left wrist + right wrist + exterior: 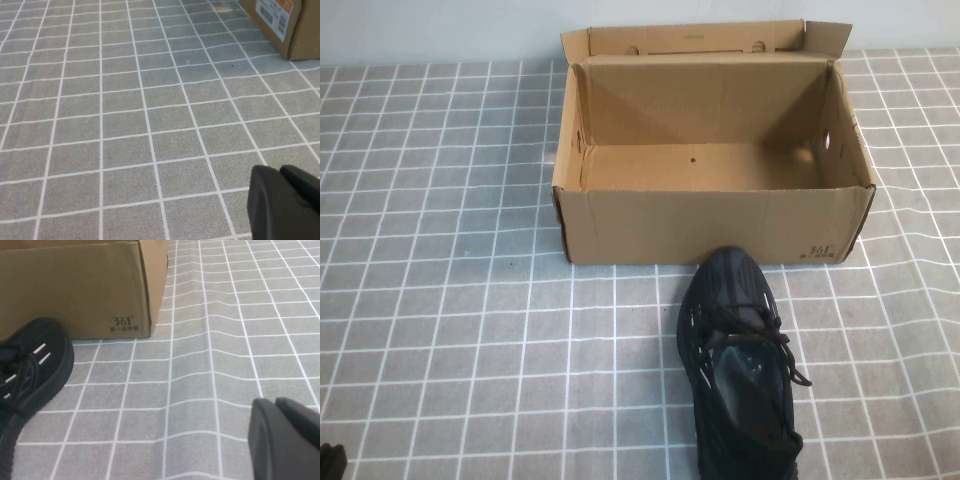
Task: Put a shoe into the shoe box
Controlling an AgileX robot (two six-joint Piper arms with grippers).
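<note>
The shoe box (pixel 710 225) is a brown cardboard box standing open at the back middle of the table, its lid flap folded up behind and nothing inside. The black knit shoe (pixel 738 365) lies on the cloth just in front of the box, toe almost at the front wall, heel toward me. My left gripper (pixel 280 171) is shut and holds nothing, low over the cloth at the near left, far from the shoe. My right gripper (pixel 275 403) is also shut with nothing in it, to the right of the shoe (pixel 30 375) and the box corner (pixel 145 295).
A grey cloth with a white grid (pixel 450 300) covers the table and wrinkles to the right of the box (pixel 220 320). A white and orange label (pixel 272 14) is stuck on the box's left end. A dark part of the left arm (pixel 329 463) shows at the near left corner.
</note>
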